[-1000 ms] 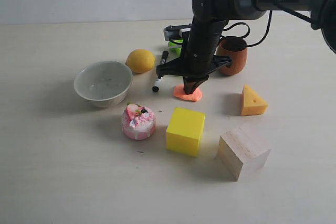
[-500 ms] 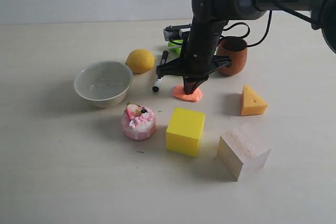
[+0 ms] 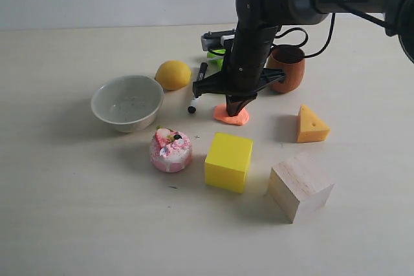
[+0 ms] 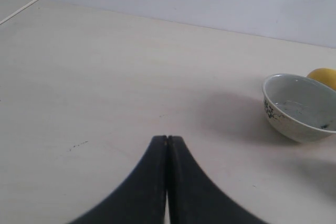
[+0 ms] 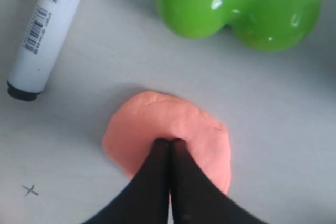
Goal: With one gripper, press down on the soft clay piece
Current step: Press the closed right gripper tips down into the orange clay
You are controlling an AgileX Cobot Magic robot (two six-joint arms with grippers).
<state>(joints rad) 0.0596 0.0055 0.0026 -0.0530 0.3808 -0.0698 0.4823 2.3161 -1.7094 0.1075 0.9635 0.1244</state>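
Observation:
The soft clay piece [image 3: 231, 115] is a flat salmon-orange blob on the table, just behind the yellow cube [image 3: 228, 161]. My right gripper [image 3: 233, 108] stands straight down over it, shut, with its tips pushed into the clay. The right wrist view shows the clay [image 5: 157, 124] spread around the shut gripper [image 5: 169, 141], the tips dented into its top. My left gripper [image 4: 167, 138] is shut and empty over bare table, far from the clay; it does not show in the exterior view.
Around the clay lie a marker [image 3: 196, 88], a green toy [image 5: 236, 6], a brown cup [image 3: 288, 68], a lemon [image 3: 173, 74], a white bowl [image 3: 127, 102], a pink cake toy [image 3: 171, 150], a cheese wedge [image 3: 311, 125] and a wooden block [image 3: 300, 185].

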